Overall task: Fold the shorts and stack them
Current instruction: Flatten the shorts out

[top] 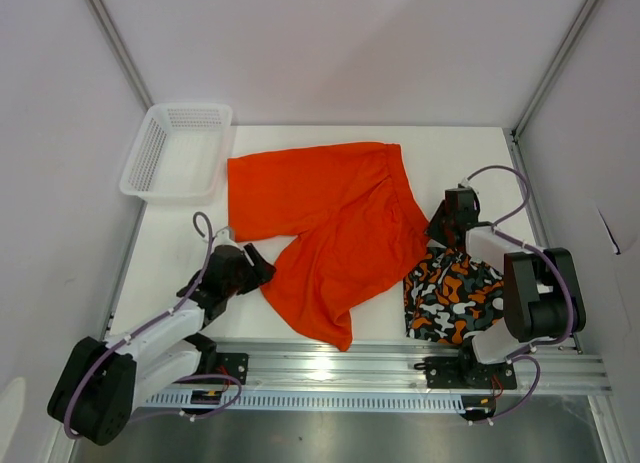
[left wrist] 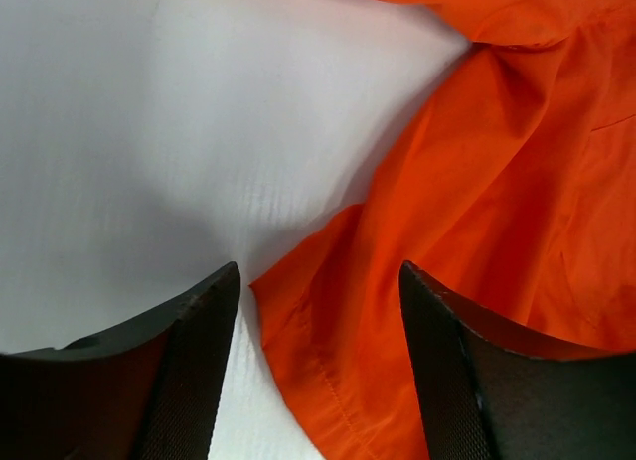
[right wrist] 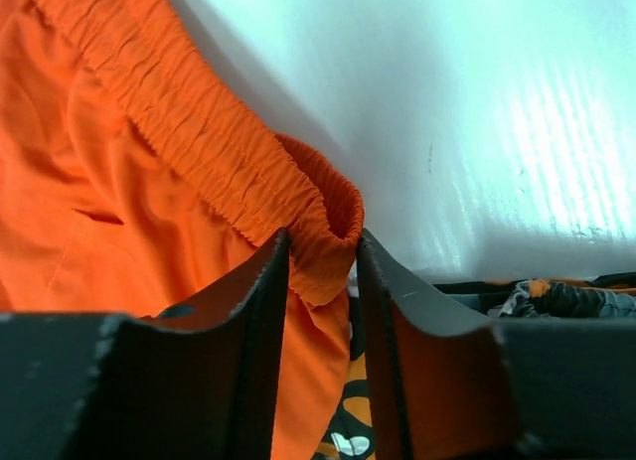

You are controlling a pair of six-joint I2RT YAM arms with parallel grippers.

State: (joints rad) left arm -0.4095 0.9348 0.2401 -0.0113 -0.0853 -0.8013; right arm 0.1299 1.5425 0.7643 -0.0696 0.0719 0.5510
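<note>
Orange shorts (top: 320, 218) spread open across middle of table (top: 440, 163), one leg toward the left, the other toward near edge. Right gripper (right wrist: 323, 243) closing on waistband corner, elastic between its fingers. Left gripper (left wrist: 318, 281) gaping, astride hem edge of one leg, not gripping. Patterned shorts (top: 455, 298) bunched near right arm's base. Mesh basket (top: 140, 163) at far left corner.

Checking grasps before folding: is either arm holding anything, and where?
The right gripper holds nothing yet, closing on the orange shorts at the elastic waistband's corner; the left gripper holds nothing, jaws open over a leg hem.
</note>
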